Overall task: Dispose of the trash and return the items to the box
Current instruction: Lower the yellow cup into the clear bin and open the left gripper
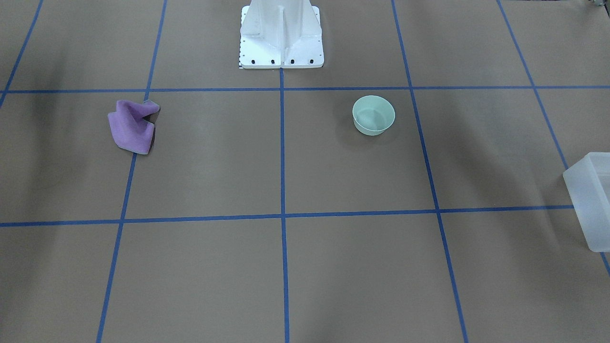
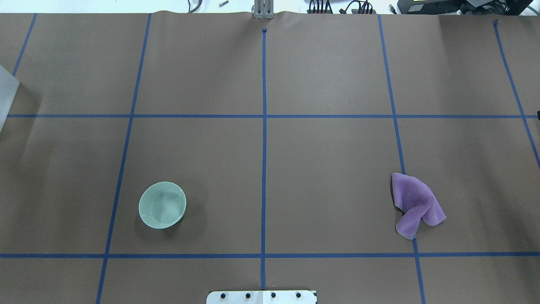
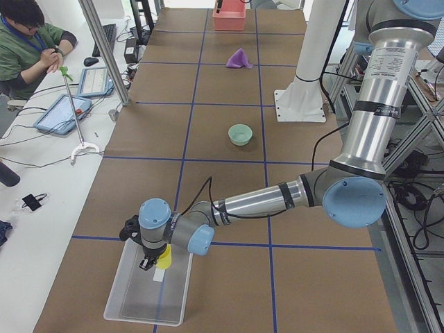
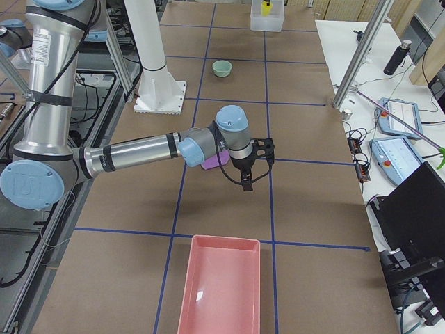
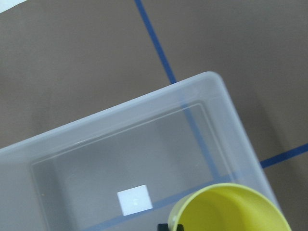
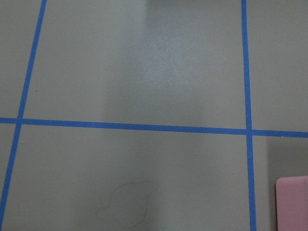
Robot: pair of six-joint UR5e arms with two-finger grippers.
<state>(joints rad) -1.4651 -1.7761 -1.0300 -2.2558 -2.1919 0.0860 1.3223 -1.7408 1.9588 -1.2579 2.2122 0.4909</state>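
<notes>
The left gripper (image 3: 146,263) is hanging over the box (image 3: 142,305), a frosted plastic bin that is sitting at the end of the tabletop (image 1: 286,166) on the robot's left. Its jaws are clamping the yellow cup (image 5: 236,211) at the rim. In the wrist view one dark jaw tip is showing right at the cup's edge. The cup is hovering above the box's floor, with its open mouth facing the camera. A small white square (image 5: 134,199) is showing at the floor of the box, near the cup.

The green bowl (image 1: 373,115) is standing upright on the tabletop, well apart from the box, near the white robot base (image 1: 281,35) on the left arm's side. A purple cloth (image 2: 415,202) is lying crumpled across a blue tape line on the right arm's side.

The right gripper (image 4: 247,182) is hanging above the tabletop near the cloth, between it and a pink tray (image 4: 222,289) that is sitting at the robot's right end. That gripper is showing its jaws wide apart.
</notes>
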